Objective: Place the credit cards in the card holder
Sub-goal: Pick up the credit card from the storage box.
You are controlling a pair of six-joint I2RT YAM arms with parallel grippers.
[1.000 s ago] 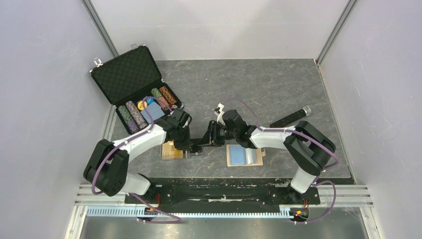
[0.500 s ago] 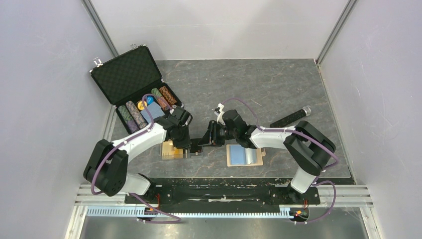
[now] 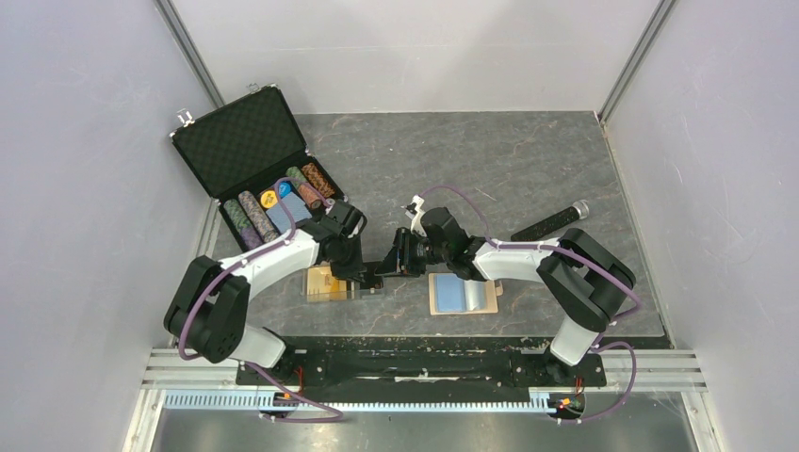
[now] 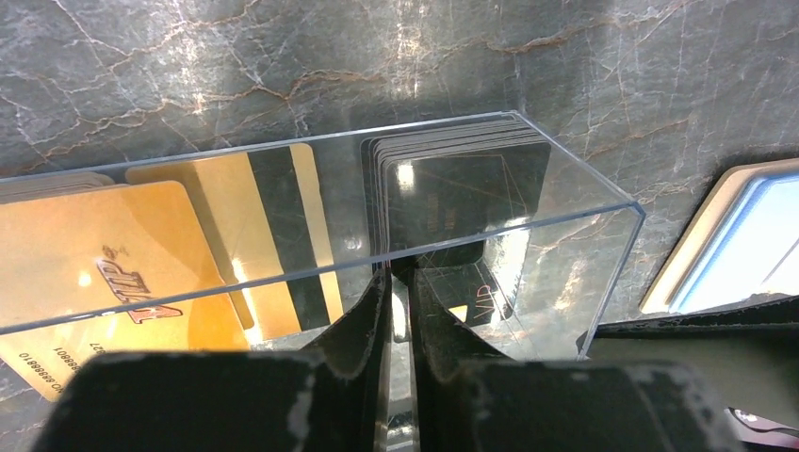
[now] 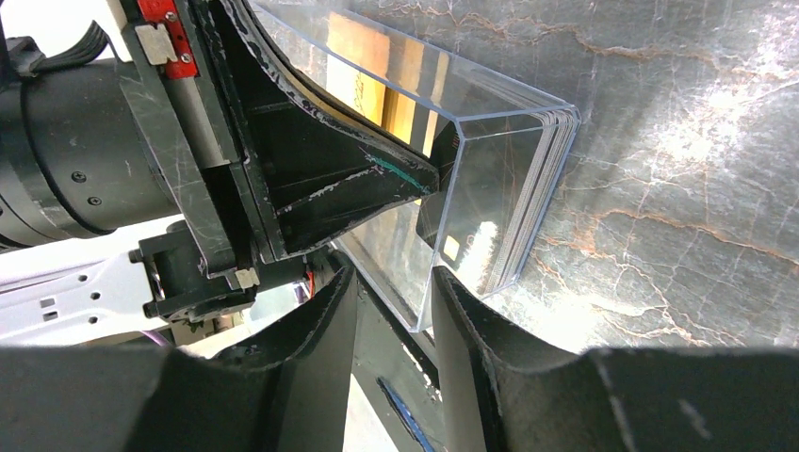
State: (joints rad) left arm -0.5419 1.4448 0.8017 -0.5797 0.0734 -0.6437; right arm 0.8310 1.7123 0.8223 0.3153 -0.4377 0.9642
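Observation:
Several credit cards sit in a clear plastic box point(image 3: 330, 282) point(image 4: 584, 202): orange-gold ones point(image 4: 85, 254) at its left, a black stack point(image 4: 462, 184) point(image 5: 556, 179) at its right end. My left gripper point(image 3: 370, 280) point(image 4: 400, 287) reaches into that end, its jaws nearly shut on a thin black card seen edge-on, pulled off the stack. My right gripper point(image 3: 388, 268) point(image 5: 391, 311) is part shut, its fingers either side of the box's lower corner point(image 5: 429, 325), one finger against the end wall. The tan card holder point(image 3: 462, 294) point(image 4: 735, 235) lies open, blue pockets up, just right of the box.
An open black poker-chip case point(image 3: 250, 160) with chips and a blue deck stands at the back left. A black cylinder point(image 3: 551, 221) lies at the right, behind the right arm. Both arms meet over the table's near middle.
The left arm's rear links have shifted slightly to the right. Both grippers stay at the box's right end.

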